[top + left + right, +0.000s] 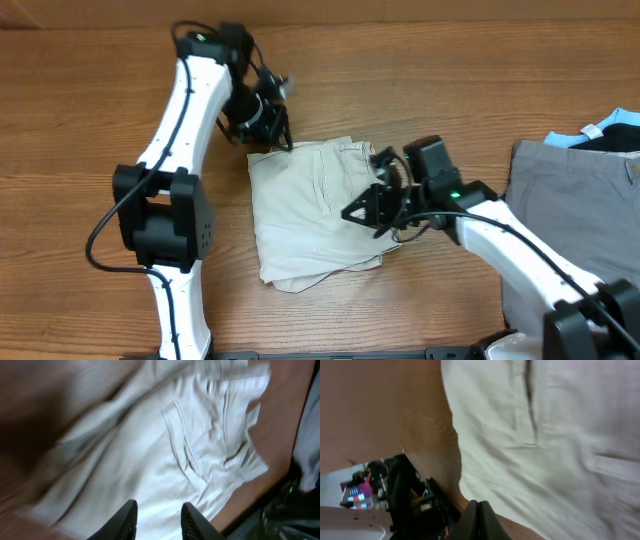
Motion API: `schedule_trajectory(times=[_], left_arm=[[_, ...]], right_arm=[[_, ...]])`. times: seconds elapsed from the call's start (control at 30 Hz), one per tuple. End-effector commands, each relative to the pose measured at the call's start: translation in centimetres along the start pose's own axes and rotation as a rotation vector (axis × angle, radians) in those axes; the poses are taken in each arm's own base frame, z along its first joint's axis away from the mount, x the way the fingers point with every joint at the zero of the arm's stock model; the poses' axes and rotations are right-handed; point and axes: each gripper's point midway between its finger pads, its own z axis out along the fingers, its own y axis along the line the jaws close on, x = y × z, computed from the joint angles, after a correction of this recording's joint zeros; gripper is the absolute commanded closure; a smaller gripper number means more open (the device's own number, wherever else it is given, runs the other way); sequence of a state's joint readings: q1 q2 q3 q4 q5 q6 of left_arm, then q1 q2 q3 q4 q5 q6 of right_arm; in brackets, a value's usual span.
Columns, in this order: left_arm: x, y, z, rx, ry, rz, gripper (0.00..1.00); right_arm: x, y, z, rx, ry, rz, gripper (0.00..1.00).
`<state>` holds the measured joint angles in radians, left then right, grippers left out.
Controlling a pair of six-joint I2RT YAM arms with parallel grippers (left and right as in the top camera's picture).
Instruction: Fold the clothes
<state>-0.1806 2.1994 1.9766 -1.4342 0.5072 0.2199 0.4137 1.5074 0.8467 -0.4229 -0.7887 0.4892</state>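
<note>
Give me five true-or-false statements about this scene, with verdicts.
1. The shorts lie on the wooden table. True.
2. The left pincer is shut. False: its fingers stand apart.
3. A grey garment lies apart from the shorts. True.
4. The right pincer is wide open. False: its fingers are pressed together.
5. The black and light-blue garment covers the shorts. False: it lies beside the grey garment.

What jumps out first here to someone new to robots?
Cream shorts lie loosely folded in the middle. The left claw hangs open at their far left corner, and the right claw is shut at their right edge. A grey garment sits far right.
</note>
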Motion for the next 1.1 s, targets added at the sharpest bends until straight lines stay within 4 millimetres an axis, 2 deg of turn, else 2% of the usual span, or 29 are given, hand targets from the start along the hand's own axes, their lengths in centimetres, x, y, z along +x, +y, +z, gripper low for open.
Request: schedule_trajectory(times=[0.0, 0.07, 0.2, 0.27, 0.33, 0.4, 0.53, 0.67, 0.77, 0.8, 0.87, 0.97, 1.07], left_arm=[[1.8, -0.7, 3.1, 0.112, 0.046, 0.112, 0.68], [2.4, 0.0, 4.8, 0.139, 0.047, 0.097, 0.67], [3.1, 0.3, 7.7, 0.238, 0.012, 0.083, 0.64], [3.6, 1.0, 9.1, 0.236, 0.005, 0.088, 0.64], [4.0, 2.1, 10.3, 0.197, 0.004, 0.079, 0.66], [4.3, 4.4, 11.4, 0.098, 0.006, 0.019, 0.69], [3.6, 7.8, 11.2, -0.014, -0.040, -0.071, 0.70], [1.4, 9.2, 8.9, 0.028, -0.144, -0.121, 0.69], [-0.4, 9.3, 5.8, 0.090, -0.216, -0.141, 0.66], [-0.8, 9.6, 4.6, 0.090, -0.231, -0.159, 0.72], [-1.5, 9.9, 1.6, 0.086, -0.249, -0.193, 0.93], [-1.8, 9.7, -2.5, 0.068, -0.256, -0.221, 0.96], [-2.0, 7.9, -6.5, 0.068, -0.263, -0.204, 0.96]], right_arm=[[0.8, 0.4, 2.7, -0.027, 0.073, 0.023, 0.96], [1.0, -0.3, 4.3, -0.022, 0.099, 0.060, 0.96], [1.8, -2.8, 7.4, 0.000, 0.165, 0.166, 0.96], [2.5, -4.2, 8.3, 0.022, 0.199, 0.227, 0.96], [3.5, -5.5, 8.8, 0.052, 0.239, 0.290, 0.96], [4.9, -6.6, 8.7, 0.093, 0.284, 0.352, 0.96], [7.5, -7.6, 7.8, 0.163, 0.367, 0.448, 0.96], [9.2, -8.0, 7.0, 0.208, 0.425, 0.503, 0.96], [9.8, -8.1, 6.6, 0.216, 0.446, 0.498, 0.96], [9.8, -8.0, 6.6, 0.209, 0.448, 0.483, 0.96], [9.5, -7.6, 6.5, 0.193, 0.442, 0.437, 0.96], [8.4, -6.2, 6.1, 0.149, 0.409, 0.318, 0.96], [6.5, -3.5, 5.1, 0.091, 0.348, 0.175, 0.96]])
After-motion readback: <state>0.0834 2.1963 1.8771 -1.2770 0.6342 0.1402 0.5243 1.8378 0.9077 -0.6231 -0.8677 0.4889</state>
